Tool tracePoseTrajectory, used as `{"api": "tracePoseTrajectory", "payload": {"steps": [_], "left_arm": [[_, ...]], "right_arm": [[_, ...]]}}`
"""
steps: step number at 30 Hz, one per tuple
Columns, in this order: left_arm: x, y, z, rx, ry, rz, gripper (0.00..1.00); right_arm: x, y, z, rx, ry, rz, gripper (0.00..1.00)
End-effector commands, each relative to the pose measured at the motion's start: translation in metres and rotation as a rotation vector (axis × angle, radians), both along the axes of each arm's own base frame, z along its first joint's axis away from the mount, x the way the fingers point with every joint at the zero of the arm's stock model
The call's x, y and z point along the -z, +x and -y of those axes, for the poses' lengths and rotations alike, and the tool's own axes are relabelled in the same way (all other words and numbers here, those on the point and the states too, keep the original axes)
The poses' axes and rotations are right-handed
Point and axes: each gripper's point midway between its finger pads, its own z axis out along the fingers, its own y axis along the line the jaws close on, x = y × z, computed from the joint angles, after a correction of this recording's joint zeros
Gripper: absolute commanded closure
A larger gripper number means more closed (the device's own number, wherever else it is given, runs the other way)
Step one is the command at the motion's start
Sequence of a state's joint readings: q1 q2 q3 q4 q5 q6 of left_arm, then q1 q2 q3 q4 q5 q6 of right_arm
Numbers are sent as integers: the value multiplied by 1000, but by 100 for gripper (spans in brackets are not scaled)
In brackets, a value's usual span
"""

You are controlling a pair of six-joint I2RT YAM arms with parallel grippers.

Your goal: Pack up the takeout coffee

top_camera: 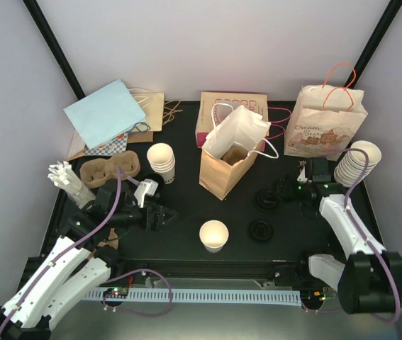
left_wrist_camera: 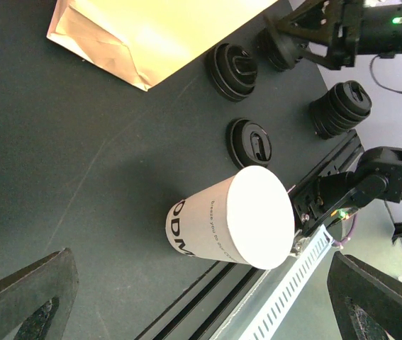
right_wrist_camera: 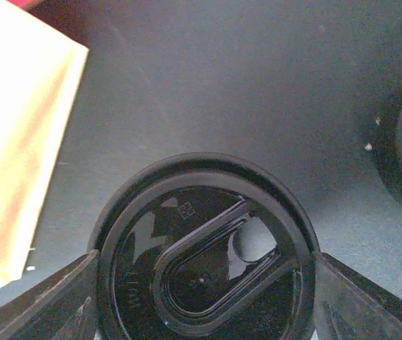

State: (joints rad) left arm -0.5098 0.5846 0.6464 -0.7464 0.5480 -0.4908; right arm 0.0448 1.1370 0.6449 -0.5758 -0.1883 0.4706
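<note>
I'm fetching the lid: my right hand (right_wrist_camera: pixel 201 297) holds a black lid (right_wrist_camera: pixel 199 234) above the bench, right of the brown bag (top_camera: pixel 220 173). The lidless cup (top_camera: pixel 213 234) stands near-centre, just right of my wide-spread left hand (top_camera: pixel 166 218). Next I must carry the lid level and seat it squarely on the rim.

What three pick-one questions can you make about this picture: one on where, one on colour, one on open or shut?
1. Where is the lone cup? A in a bag; B on the table; C in a carrier.
2. What colour are the lids? A black; B red; C white.
3. How are the left fingers? A shut on the cup; B shut on a lid; C open.

Answers: B, it stands on bare table near the front edge; A, every lid looks black; C, they stand wide apart, touching nothing.
</note>
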Motion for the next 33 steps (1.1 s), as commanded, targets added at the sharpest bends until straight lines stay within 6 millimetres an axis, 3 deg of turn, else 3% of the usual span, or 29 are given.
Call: {"api": "tracePoseTrajectory", "payload": {"steps": [1,9,19,29,33], "left_arm": [[-13,2,5,12,-33,18,1],[-7,2,12,23,-62,-18,1],[7,-1,19,18,-91,-79,1],[16,-3,17,-18,-91,-110,1],[22,-4,17,-30,-100,-131,2]], "right_arm": [[-39,-6,-15,-54,35,80,22],[-78,-45,-67,-210,41,146,22],[-84,-100,-126,-399,65,175,23],[-90,-133,-184,-603,-71,303,23],[-98,-136,-200,-653,-126,370,23]]}}
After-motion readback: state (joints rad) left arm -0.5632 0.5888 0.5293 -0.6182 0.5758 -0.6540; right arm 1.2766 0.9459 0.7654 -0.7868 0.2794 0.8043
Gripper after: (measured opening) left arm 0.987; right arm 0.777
